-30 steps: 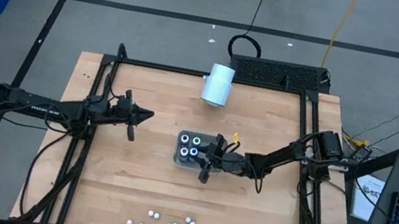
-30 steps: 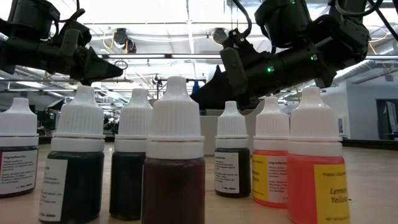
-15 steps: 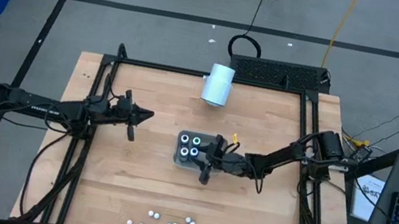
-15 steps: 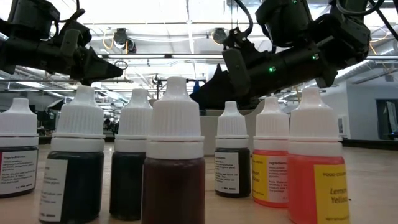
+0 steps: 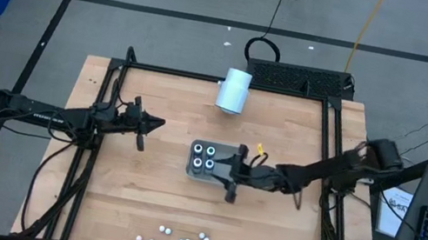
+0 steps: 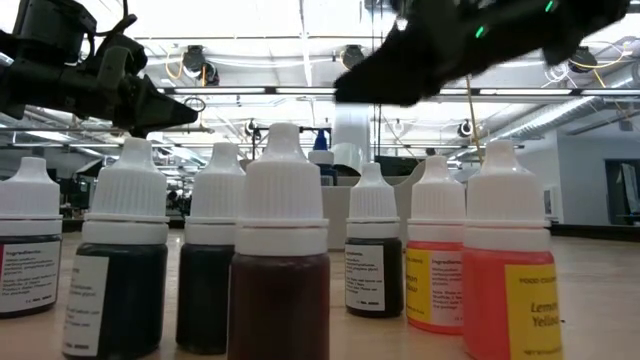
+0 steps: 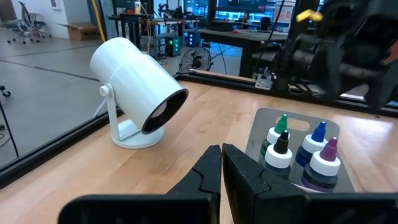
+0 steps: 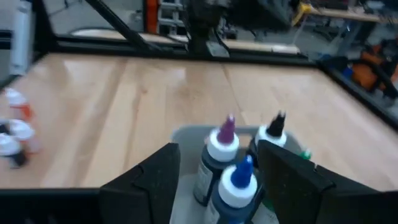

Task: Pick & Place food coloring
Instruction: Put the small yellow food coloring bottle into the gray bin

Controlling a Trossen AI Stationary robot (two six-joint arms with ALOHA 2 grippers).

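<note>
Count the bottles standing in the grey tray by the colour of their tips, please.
green-tipped bottle: 1
black-tipped bottle: 1
blue-tipped bottle: 1
purple-tipped bottle: 1
Total in the tray: 4

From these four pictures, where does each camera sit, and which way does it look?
High: overhead, looking down on table, both arms.
Low: at tabletop height behind small bottles, arms above.
Left wrist: past shut left gripper toward white cylinder.
Right wrist: between open right gripper onto tray.
Shared: both wrists see four tray bottles.
</note>
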